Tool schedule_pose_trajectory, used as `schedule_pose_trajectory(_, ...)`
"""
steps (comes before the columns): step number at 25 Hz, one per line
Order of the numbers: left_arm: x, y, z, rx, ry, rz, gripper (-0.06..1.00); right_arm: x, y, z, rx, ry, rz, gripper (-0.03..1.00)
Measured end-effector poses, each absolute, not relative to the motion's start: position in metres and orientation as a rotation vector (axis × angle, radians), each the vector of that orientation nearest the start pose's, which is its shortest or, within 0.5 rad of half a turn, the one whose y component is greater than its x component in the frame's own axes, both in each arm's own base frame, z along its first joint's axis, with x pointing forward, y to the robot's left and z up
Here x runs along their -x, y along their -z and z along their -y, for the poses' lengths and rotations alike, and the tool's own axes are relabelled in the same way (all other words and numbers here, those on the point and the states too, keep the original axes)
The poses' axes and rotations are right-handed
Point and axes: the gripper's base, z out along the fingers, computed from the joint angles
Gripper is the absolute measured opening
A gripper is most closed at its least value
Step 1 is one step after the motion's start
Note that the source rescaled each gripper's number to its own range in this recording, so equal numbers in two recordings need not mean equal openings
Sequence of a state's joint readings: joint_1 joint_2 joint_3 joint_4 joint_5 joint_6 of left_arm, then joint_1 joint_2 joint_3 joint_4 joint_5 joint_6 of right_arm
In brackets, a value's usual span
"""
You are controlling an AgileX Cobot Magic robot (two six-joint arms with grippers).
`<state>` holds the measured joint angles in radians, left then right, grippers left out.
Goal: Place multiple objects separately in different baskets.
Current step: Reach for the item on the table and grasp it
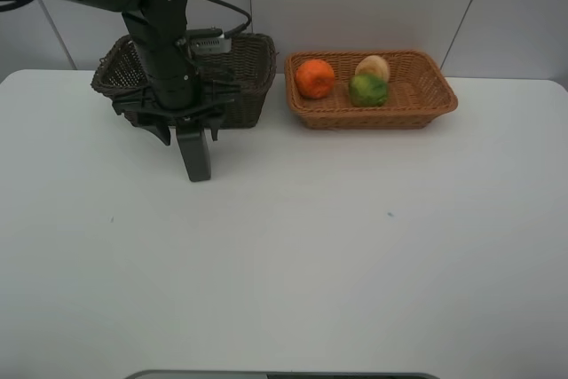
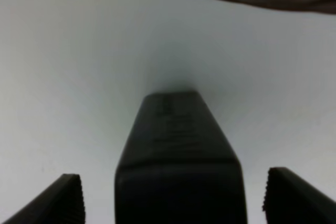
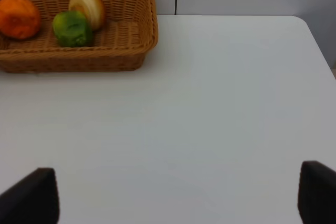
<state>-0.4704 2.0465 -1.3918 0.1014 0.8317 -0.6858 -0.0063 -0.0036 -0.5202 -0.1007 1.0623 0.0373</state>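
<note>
My left gripper (image 1: 190, 135) hangs open just in front of the dark brown basket (image 1: 241, 77). Its fingers (image 2: 67, 199) stand on either side of the dark rectangular bottle (image 1: 197, 157) with a gap on each side; the bottle also shows in the left wrist view (image 2: 178, 150). The orange (image 1: 314, 78), the peach (image 1: 373, 67) and the green fruit (image 1: 367, 90) lie in the orange-tan basket (image 1: 430, 99). My right gripper (image 3: 178, 203) is open and empty over bare table. The pink bottle and the cup are out of view.
The left arm (image 1: 160, 33) covers much of the dark basket's inside. The white table (image 1: 355, 246) runs to a pale wall behind both baskets. The tan basket (image 3: 142, 30) lies far from the right gripper.
</note>
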Motion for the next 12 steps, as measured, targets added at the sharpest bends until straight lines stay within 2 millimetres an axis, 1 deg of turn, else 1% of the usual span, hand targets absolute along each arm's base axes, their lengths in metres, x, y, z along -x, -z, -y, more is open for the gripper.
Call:
schedule_pose_trajectory(1, -0.3619, -0.1507, 0.1764, 0.226, 0.039, -2.945, 0.57, 0.0082, -0.283, 0.0079, -0.05, 0.1, -2.019, 0.92)
schedule_pose_trajectory(2, -0.3619, -0.1507, 0.1765, 0.228, 0.04, -2.946, 0.42, 0.0082, -0.283, 0.0079, -0.05, 0.1, -2.019, 0.92)
schedule_pose_trajectory(3, -0.3618, -0.1507, 0.1763, 0.227, 0.038, -2.946, 0.41, 0.0082, -0.283, 0.0079, -0.05, 0.1, -2.019, 0.92)
schedule_pose_trajectory(12, -0.3618, -0.1507, 0.1763, 0.227, 0.038, -2.946, 0.42, 0.0082, -0.283, 0.0079, -0.05, 0.1, -2.019, 0.92)
